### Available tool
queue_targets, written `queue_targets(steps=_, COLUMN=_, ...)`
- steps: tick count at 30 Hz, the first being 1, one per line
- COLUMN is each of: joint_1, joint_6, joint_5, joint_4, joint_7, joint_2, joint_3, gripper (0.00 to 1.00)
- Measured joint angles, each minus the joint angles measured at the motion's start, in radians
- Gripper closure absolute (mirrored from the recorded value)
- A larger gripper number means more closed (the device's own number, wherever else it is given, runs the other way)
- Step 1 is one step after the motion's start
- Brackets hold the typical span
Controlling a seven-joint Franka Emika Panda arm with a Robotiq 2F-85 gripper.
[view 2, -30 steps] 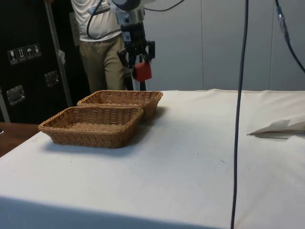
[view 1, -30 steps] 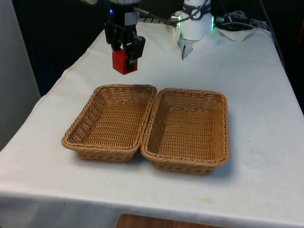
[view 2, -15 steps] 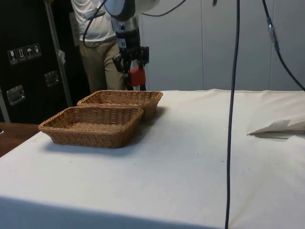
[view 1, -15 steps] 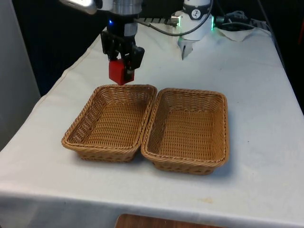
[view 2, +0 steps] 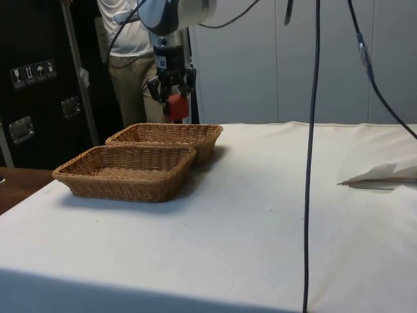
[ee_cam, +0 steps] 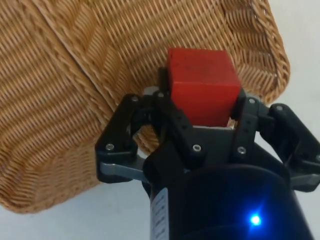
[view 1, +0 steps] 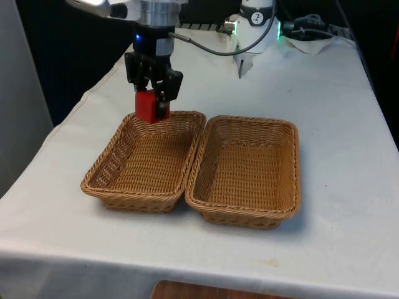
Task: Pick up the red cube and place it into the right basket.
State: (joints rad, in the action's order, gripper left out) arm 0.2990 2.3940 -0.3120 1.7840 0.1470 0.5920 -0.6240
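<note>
Carrying the red cube [view 1: 148,106] clenched in the end effector [view 1: 151,107] above the basket's [view 1: 144,156] far rim, it should move farther over the interior below before releasing.

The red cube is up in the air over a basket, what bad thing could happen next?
1. The end effector holds the red cube above the far rim of the basket on the front view's left. Released here, it might hit the rim and bounce onto the white cloth.
2. The two baskets touch side by side, so the cube could easily land in the basket on the front view's right instead of this one.
</note>
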Motion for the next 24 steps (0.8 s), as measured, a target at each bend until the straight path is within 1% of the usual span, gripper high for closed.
queue_targets(steps=3, joint_1=-0.002, joint_6=0.001, joint_5=-0.013, joint_4=-0.005, joint_7=-0.008, joint_2=0.006, joint_3=-0.001, gripper=0.97)
queue_targets(steps=4, joint_1=-0.006, joint_6=0.002, joint_5=-0.038, joint_4=-0.014, joint_7=-0.024, joint_2=0.017, joint_3=-0.002, gripper=0.97)
queue_targets(steps=9, joint_1=-0.015, joint_6=0.003, joint_5=-0.103, joint_4=-0.029, joint_7=-0.068, joint_2=0.038, joint_3=-0.003, gripper=0.97)
queue_targets(steps=10, joint_1=-0.017, joint_6=0.004, joint_5=-0.127, joint_4=-0.030, joint_7=-0.082, joint_2=0.047, joint_3=-0.003, gripper=0.97)
queue_targets(steps=11, joint_1=-0.018, joint_6=0.004, joint_5=-0.138, joint_4=-0.031, joint_7=-0.090, joint_2=0.052, joint_3=-0.003, gripper=0.97)
queue_targets(steps=12, joint_1=-0.018, joint_6=0.004, joint_5=-0.138, joint_4=-0.031, joint_7=-0.090, joint_2=0.052, joint_3=-0.003, gripper=0.97)
queue_targets(steps=15, joint_1=-0.019, joint_6=0.005, joint_5=-0.164, joint_4=-0.037, joint_7=-0.102, joint_2=0.071, joint_3=-0.002, gripper=0.97)
queue_targets(steps=17, joint_1=-0.019, joint_6=0.005, joint_5=-0.185, joint_4=-0.052, joint_7=-0.107, joint_2=0.100, joint_3=-0.001, gripper=0.97)
queue_targets(steps=18, joint_1=-0.019, joint_6=0.005, joint_5=-0.185, joint_4=-0.052, joint_7=-0.107, joint_2=0.100, joint_3=-0.001, gripper=0.97)
queue_targets(steps=19, joint_1=-0.019, joint_6=0.005, joint_5=-0.201, joint_4=-0.062, joint_7=-0.111, joint_2=0.120, joint_3=-0.001, gripper=0.97)
queue_targets(steps=20, joint_1=-0.019, joint_6=0.005, joint_5=-0.201, joint_4=-0.062, joint_7=-0.111, joint_2=0.120, joint_3=-0.001, gripper=0.97)
queue_targets(steps=24, joint_1=-0.019, joint_6=0.004, joint_5=-0.230, joint_4=-0.086, joint_7=-0.116, joint_2=0.160, joint_3=0.000, gripper=0.97)
